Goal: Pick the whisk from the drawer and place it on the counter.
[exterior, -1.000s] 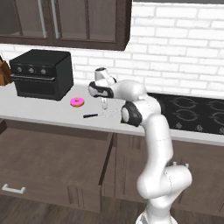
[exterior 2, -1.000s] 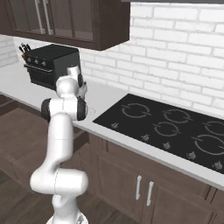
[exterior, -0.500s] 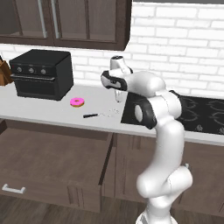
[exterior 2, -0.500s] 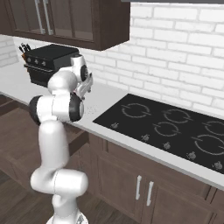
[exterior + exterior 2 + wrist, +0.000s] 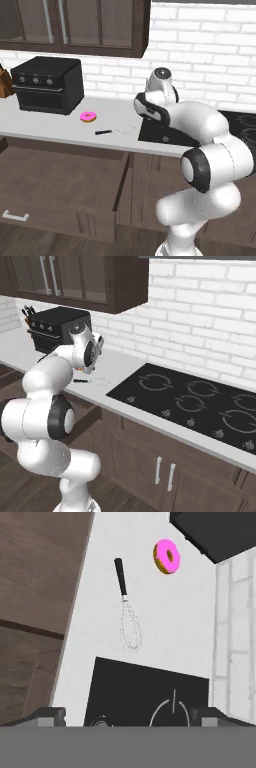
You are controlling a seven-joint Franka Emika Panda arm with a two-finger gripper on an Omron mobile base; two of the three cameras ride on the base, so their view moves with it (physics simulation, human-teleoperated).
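Note:
The whisk [image 5: 127, 612] lies flat on the light grey counter [image 5: 175, 612], black handle toward the pink donut, wire loops toward the stovetop. In the left base view the whisk [image 5: 116, 130] rests near the counter's [image 5: 50, 125] front edge, above the open drawer [image 5: 50, 175]. The same whisk [image 5: 95, 381] is seen just beside my arm. My gripper [image 5: 129, 717] hangs high above the stovetop's corner, open, nothing between its fingers, well clear of the whisk. The hand [image 5: 145, 107] sits up to the whisk's right.
A pink donut [image 5: 89, 117] lies just behind the whisk. A black toaster oven [image 5: 47, 85] stands at the back left with a knife block [image 5: 4, 82] beside it. The black stovetop [image 5: 200, 401] fills the counter's right. The drawer's silver handle [image 5: 15, 216] juts forward.
My gripper has lifted off the counter and swung back to the right over the stovetop's corner. The whisk stays lying on the counter.

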